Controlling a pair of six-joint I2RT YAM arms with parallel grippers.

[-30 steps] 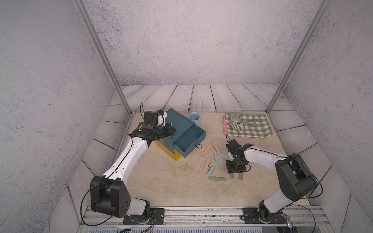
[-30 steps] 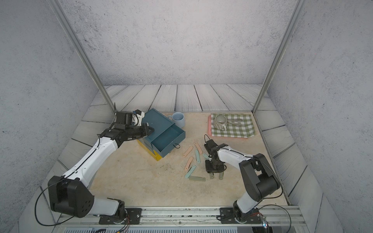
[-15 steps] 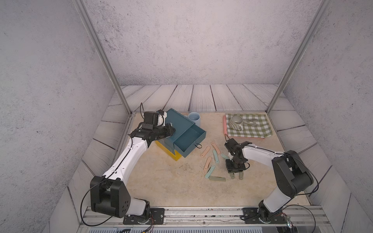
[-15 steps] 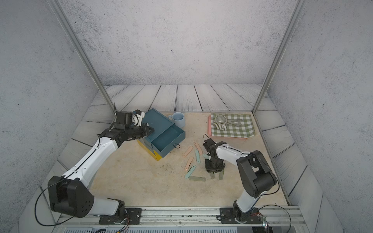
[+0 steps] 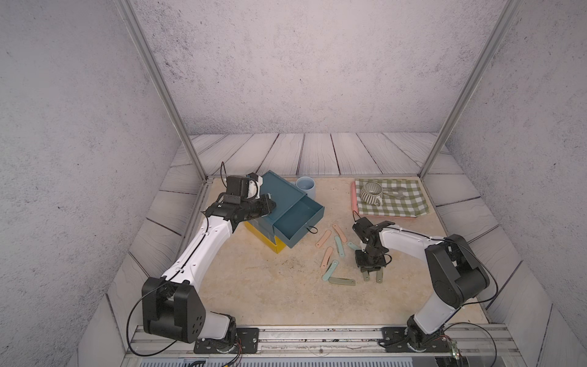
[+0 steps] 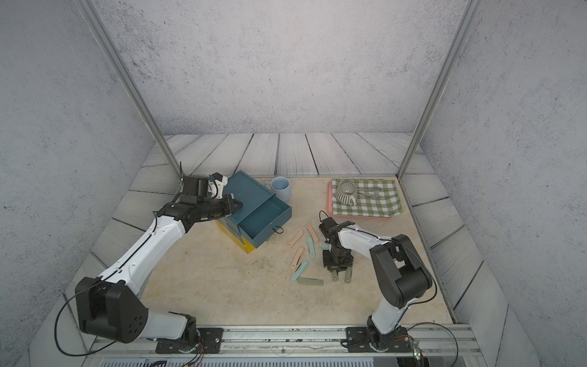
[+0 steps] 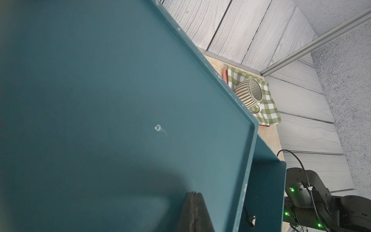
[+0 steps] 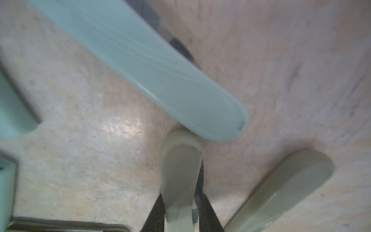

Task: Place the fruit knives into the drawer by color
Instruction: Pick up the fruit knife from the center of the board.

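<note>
Fingers (image 8: 156, 217) of the right gripper (image 8: 180, 202) clamp an olive knife (image 8: 180, 166), with a mint knife (image 8: 160, 80) just ahead of them. The left gripper (image 7: 193, 200), closed tight and empty, hovers over the drawer (image 7: 120, 100).

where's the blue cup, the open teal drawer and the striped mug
blue cup (image 6: 281, 186): top view, inside of the cup
open teal drawer (image 5: 297, 218): top view, bare drawer floor
striped mug (image 7: 243, 94): left wrist view, striped outer wall

Nine knives (image 5: 341, 281) (three per colour), two cups (image 5: 309, 191).
</note>
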